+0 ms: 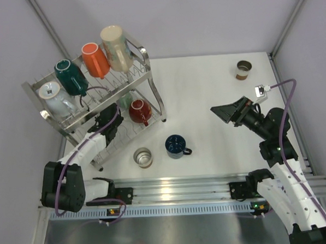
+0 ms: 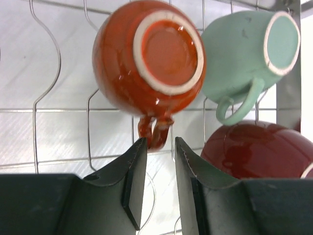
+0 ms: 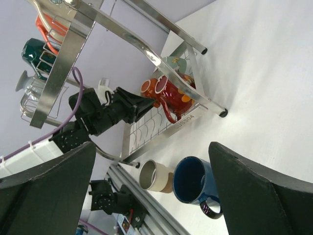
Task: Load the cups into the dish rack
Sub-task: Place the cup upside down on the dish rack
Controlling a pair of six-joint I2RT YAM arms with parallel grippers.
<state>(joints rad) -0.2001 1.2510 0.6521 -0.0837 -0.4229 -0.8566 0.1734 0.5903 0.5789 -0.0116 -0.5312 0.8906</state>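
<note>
The dish rack [image 1: 149, 73] stands at the back left. Its upper tier holds a pale blue cup [image 1: 53, 95], a dark teal cup [image 1: 70, 76], an orange cup [image 1: 96, 59] and a tall beige cup [image 1: 116, 47]. On the lower tier, the left wrist view shows an orange-red cup [image 2: 149, 56] bottom up, a mint cup [image 2: 244, 51] and a red cup [image 2: 259, 152]. My left gripper [image 2: 160, 142] is inside the lower tier, slightly open and empty, its tips just short of the orange-red cup's handle. A navy cup [image 1: 176, 146] and a beige cup [image 1: 143, 157] stand on the table. My right gripper [image 1: 228, 110] is wide open and empty above the table.
A small brown cup [image 1: 243, 69] stands at the back right of the table. A metal rail [image 1: 177, 189] runs along the near edge between the arm bases. White walls close the left and back sides.
</note>
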